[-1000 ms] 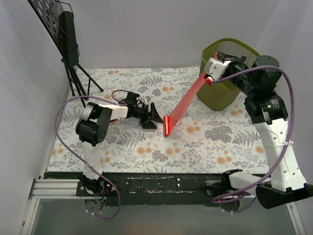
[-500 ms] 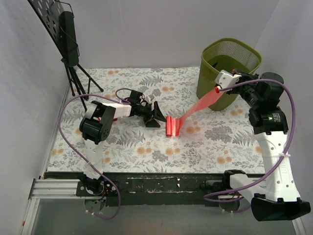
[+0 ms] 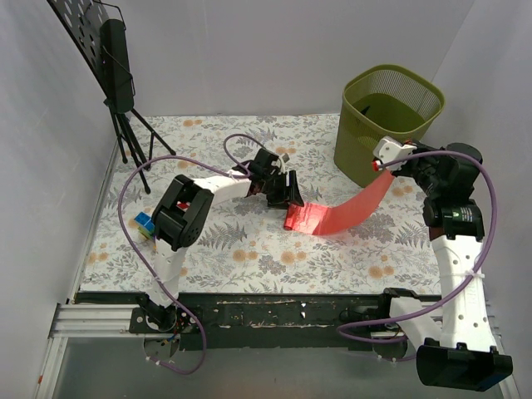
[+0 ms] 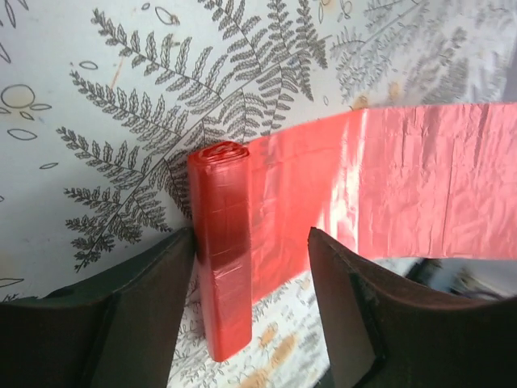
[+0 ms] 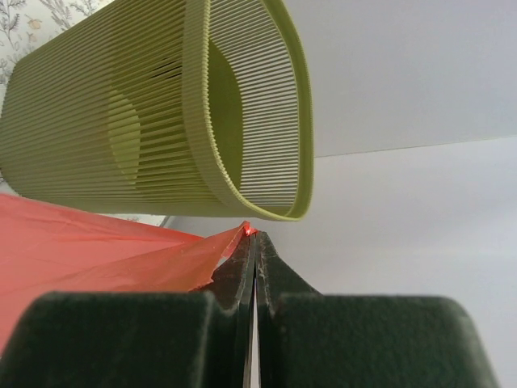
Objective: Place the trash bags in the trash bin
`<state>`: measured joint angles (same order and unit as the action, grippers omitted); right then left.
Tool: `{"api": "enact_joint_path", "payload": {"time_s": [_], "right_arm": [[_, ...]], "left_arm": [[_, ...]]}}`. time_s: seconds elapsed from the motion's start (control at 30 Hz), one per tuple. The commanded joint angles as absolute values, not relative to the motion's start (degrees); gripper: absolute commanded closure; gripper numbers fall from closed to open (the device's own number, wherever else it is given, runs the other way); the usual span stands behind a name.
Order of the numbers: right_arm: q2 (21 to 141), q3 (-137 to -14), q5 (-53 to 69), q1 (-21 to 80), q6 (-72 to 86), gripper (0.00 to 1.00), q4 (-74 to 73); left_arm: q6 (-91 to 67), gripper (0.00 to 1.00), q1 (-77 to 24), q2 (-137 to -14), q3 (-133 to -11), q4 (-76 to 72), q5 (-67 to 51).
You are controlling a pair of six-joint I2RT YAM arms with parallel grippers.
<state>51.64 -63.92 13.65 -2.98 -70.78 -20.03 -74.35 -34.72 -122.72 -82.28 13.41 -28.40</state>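
White and black arms (image 3: 462, 274), looping purple cables (image 3: 120, 208), black bases (image 3: 461, 370)

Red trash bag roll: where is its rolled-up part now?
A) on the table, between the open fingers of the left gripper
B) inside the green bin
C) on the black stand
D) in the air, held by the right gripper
A: the left wrist view shows the roll lying on the table between the open fingers of the left gripper; only the unrolled strip runs up to the shut right gripper.

Your left pincer (image 3: 288, 191) sits low at frame centre, jaws spread wide; your right pincer (image 3: 383, 163), upper right, is pinched fully closed on its raised arm.
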Motion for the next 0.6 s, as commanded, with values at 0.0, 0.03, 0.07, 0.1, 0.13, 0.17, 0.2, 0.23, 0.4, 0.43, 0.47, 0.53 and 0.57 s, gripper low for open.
{"api": "enact_joint_path", "payload": {"time_s": [0.0, 0.03, 0.07, 0.1, 0.13, 0.17, 0.2, 0.23, 0.4, 0.43, 0.47, 0.53, 0.57], "right_arm": [[49.8, -62.5, 13.9, -3.2, -69.1, 0.99, -14.9], [49.6, -62.1, 13.8, -3.2, -68.7, 0.99, -14.5], [49.2, -61.4, 13.8, -3.2, -68.5, 0.99, -14.0], [48.8, -60.7, 14.0, -3.1, -68.1, 0.99, -13.5], [48.3, -59.9, 14.0, -3.2, -67.7, 0.99, -12.8], [48.0, -59.2, 14.1, -3.1, -67.2, 0.99, -12.3], [47.5, -58.7, 14.2, -3.2, -66.9, 0.99, -12.0], [47.0, -58.1, 14.2, -3.3, -66.4, 0.99, -11.5], [45.4, -55.2, 14.1, -3.3, -64.8, 0.99, -9.0], [45.3, -54.8, 14.1, -3.3, -64.5, 0.99, -8.4], [44.9, -54.3, 14.1, -3.4, -64.3, 0.99, -8.0], [44.2, -53.5, 14.2, -3.5, -63.6, 0.99, -7.5], [43.7, -52.9, 14.2, -3.6, -63.4, 0.99, -7.1]], "left_arm": [[-66.2, 0.43, -36.5, -131.5, -77.3, 25.9, -0.8], [-65.4, 0.44, -36.6, -131.5, -77.2, 26.1, 1.1], [-64.8, 0.45, -36.8, -131.5, -76.9, 26.2, 2.2], [-64.1, 0.46, -37.1, -131.6, -76.7, 26.2, 3.2], [-63.5, 0.46, -37.4, -131.7, -76.5, 26.1, 4.0], [-62.7, 0.47, -37.9, -131.7, -76.4, 25.9, 4.7], [-61.5, 0.48, -38.3, -131.9, -76.2, 25.8, 5.3], [-60.9, 0.48, -39.0, -132.1, -76.2, 25.7, 6.1], [-57.7, 0.60, -41.7, -133.3, -74.2, 25.4, 10.5], [-57.2, 0.64, -42.1, -133.3, -73.6, 25.1, 10.7], [-56.7, 0.68, -42.3, -133.2, -72.8, 24.9, 10.9], [-55.6, 0.69, -42.5, -133.2, -71.8, 24.6, 11.4], [-55.0, 0.66, -42.7, -133.3, -71.5, 24.4, 11.6]]}}
